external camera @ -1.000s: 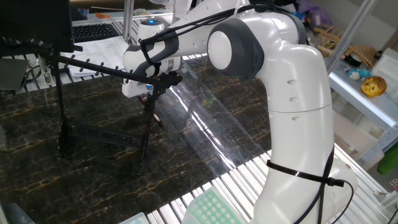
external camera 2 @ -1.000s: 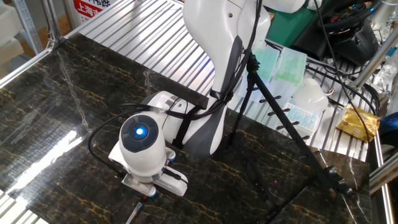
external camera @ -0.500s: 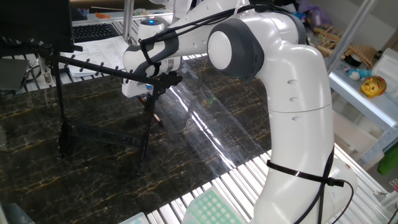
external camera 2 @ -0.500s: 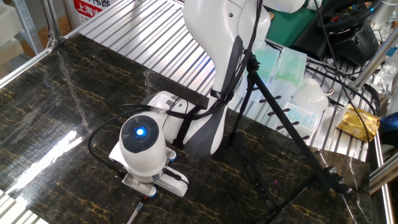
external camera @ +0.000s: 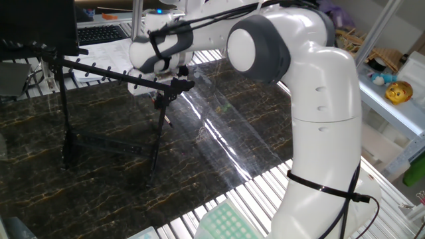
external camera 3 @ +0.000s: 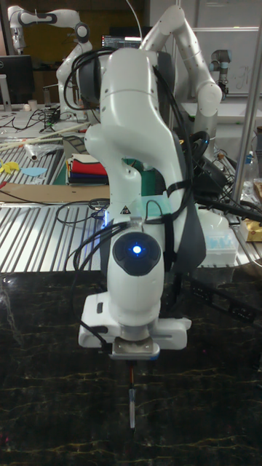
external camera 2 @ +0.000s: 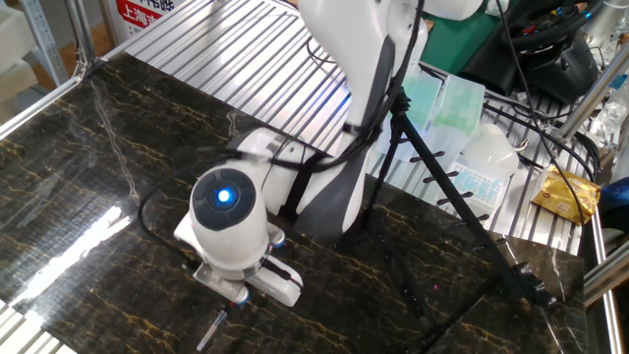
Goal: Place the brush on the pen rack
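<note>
Dark marble tabletop [external camera: 219, 143], keyboard [external camera: 99, 32] behind it, yellow toy [external camera: 398, 91] on side shelf [external camera: 385, 106], clear plastic containers [external camera 2: 482, 162] on ribbed metal surface [external camera 2: 246, 49].

A red and white sign [external camera 2: 141, 14] stands at the top edge of the other fixed view, behind the ribbed metal surface [external camera 2: 236, 54]; it bears red characters, cut off by the frame and too small to read with certainty; no other text, brand or number can be read in any view.
</note>
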Available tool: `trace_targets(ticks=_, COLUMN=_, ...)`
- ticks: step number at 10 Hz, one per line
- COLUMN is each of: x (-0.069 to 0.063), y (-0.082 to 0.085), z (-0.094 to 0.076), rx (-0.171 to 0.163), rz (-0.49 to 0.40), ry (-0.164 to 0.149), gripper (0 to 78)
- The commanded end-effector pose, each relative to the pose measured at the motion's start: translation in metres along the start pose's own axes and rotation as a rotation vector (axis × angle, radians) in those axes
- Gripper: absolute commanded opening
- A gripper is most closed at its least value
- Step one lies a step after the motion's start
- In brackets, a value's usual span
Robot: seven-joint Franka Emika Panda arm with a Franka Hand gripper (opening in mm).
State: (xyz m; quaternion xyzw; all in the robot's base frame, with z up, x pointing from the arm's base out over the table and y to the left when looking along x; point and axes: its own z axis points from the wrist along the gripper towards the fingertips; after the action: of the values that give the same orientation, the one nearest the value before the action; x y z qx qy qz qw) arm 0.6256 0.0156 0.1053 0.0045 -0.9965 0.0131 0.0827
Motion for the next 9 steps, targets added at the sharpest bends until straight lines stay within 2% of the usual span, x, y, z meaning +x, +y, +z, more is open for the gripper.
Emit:
trace_targets(ticks=1, x=0.010, y=0.009, z=-0.029, rx=-0.015, rz=0.106, ry=0.107, gripper=2.0)
trace_targets(ticks=2, x=0.014, y=0.013, z=-0.037, rx=-0.022, rz=0.129, ry=0.156, gripper=2.0)
trace_targets(ticks=3, x=0.016, y=0.014, z=-0.040, rx=-0.031, rz=0.135, ry=0.168, gripper=2.0)
trace_targets(ticks=4, x=0.026, y=0.018, z=-0.051, rx=-0.048, rz=0.152, ry=0.204, gripper=2.0)
trace_targets(ticks=6, x=0.036, y=0.028, z=-0.059, rx=-0.084, rz=0.217, ry=0.219, gripper=2.0)
trace_targets(ticks=8, x=0.038, y=0.031, z=-0.059, rx=-0.088, rz=0.236, ry=0.222, gripper=2.0)
trace_targets(ticks=9, x=0.037, y=0.030, z=-0.060, rx=-0.114, rz=0.257, ry=0.227, gripper=2.0)
